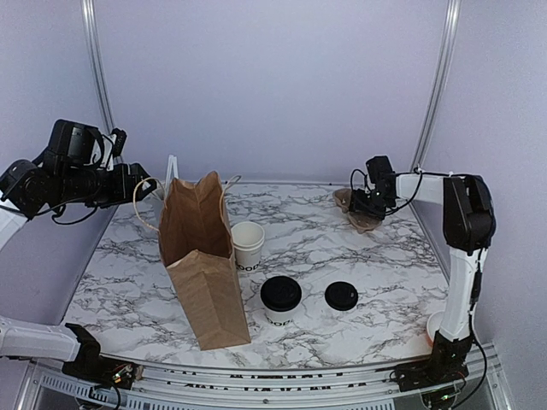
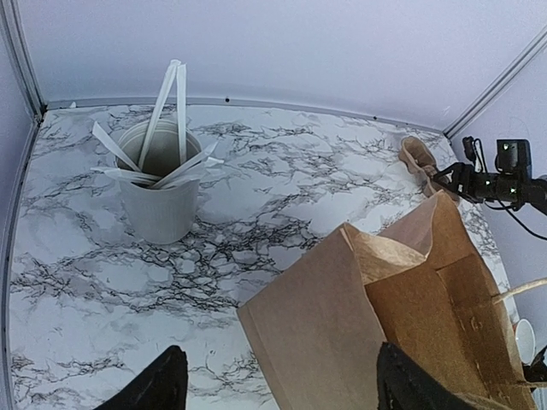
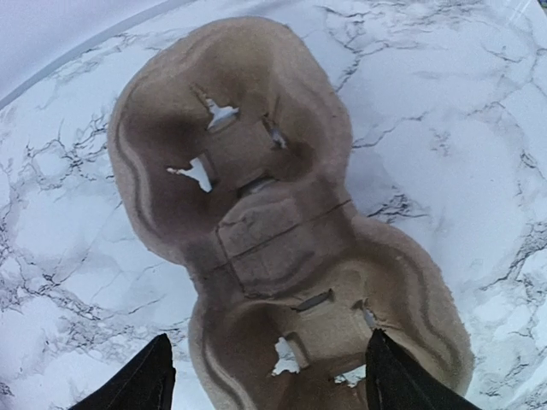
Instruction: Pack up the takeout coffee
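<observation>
Takeout coffee (image 1: 280, 297) near lettered cup stack (image 1: 248, 242)

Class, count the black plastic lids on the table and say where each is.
2. One lid caps the takeout coffee beside the paper bag; the loose lid lies on the table to its right. The bag may hide others.

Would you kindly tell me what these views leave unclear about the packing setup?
- Paper bag floor: top and left wrist views, hidden by its own walls.
- Takeout coffee lettering: top view, under its lid, too small.
- Cup carrier near end: right wrist view, cut by the bottom edge.
- Stacked cups print: top view, partly behind the bag.
</observation>
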Motion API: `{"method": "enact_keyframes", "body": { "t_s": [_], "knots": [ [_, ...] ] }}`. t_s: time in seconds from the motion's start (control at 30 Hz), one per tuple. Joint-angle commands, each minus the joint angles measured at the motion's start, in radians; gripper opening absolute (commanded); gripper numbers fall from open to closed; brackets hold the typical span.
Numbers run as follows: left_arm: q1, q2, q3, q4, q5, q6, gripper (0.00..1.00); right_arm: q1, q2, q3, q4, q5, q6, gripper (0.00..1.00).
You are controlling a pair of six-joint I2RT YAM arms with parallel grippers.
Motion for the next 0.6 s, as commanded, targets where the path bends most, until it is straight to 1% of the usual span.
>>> {"method": "enact_keyframes", "body": {
  "t_s": [0.0, 0.13, 0.2, 0.37, 0.47, 0.57],
  "knots": [
    [0.006, -0.011, -0.01, 0.026, -0.003, 0.006, 0.76, 0.058, -0.005, 0.014, -0.038, 0.024, -0.009, 0.74],
    [0.006, -0.002, -0.014, 0.03, 0.004, 0.005, 0.76, 0.1, -0.026, -0.029, -0.015, 0.054, -0.033, 0.74],
    [0.005, 0.002, -0.017, 0.035, 0.01, 0.002, 0.76, 0.104, -0.019, -0.042, -0.005, 0.044, -0.036, 0.74],
    [0.006, 0.006, -0.016, 0.044, 0.022, -0.006, 0.76, 0.103, -0.008, -0.054, -0.04, 0.049, -0.057, 0.74],
    [0.005, 0.008, -0.018, 0.045, 0.023, -0.007, 0.75, 0.105, -0.056, -0.113, -0.038, 0.034, -0.075, 0.73],
    [0.006, 0.012, -0.02, 0.046, 0.025, -0.008, 0.75, 0.103, -0.137, -0.204, -0.03, 0.021, -0.085, 0.74]
  ]
}}
